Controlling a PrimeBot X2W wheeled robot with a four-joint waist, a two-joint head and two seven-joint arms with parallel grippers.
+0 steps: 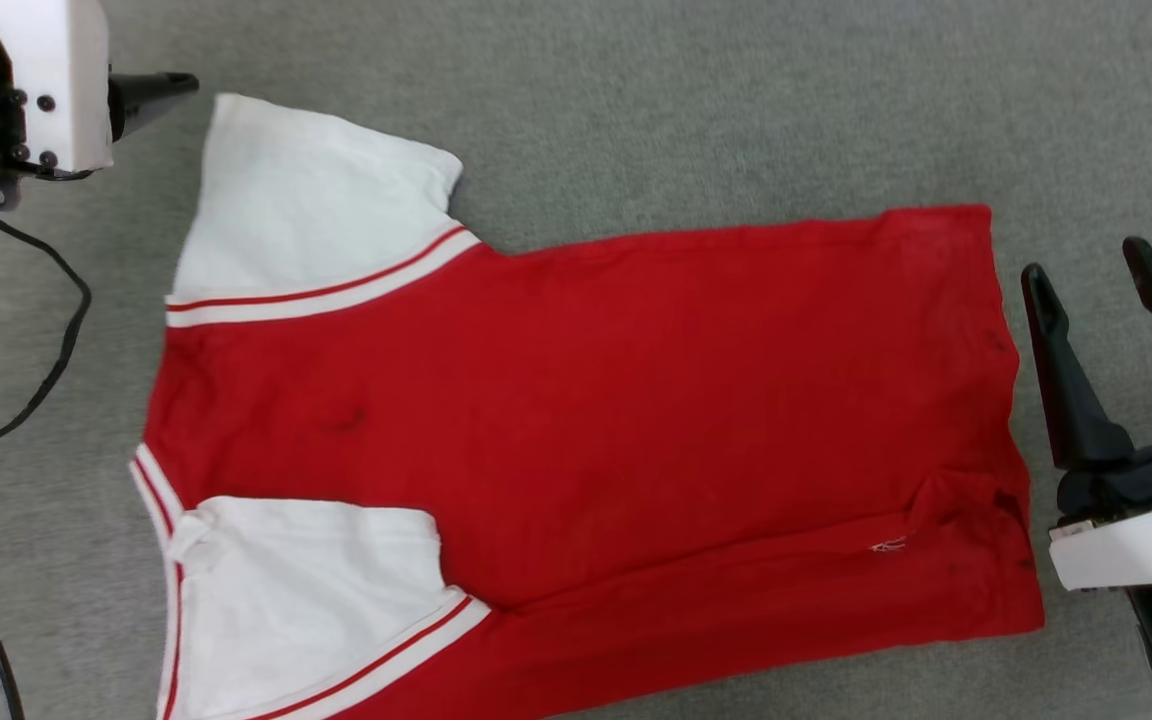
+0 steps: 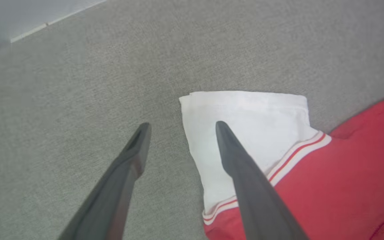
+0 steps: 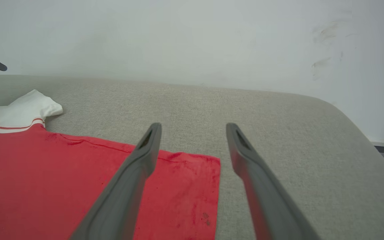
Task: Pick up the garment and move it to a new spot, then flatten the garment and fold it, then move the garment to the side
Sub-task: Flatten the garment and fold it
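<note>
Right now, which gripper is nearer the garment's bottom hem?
Right. The right gripper stands open just beside the hem; the left gripper is at the opposite end, by a white sleeve.

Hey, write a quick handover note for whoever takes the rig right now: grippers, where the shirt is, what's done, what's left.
Left gripper: open, holding nothing, at the outer edge of the far white sleeve.
Right gripper: open, holding nothing, just off the hem.
Garment: on the grey surface with the near side and its sleeve folded in, plain red side up, neckline toward the left gripper; creased near the lower hem corner.
Done: laid out, mostly flattened, near side and its sleeve folded in.
Left: smooth the crease, finish folding, move it aside.
</note>
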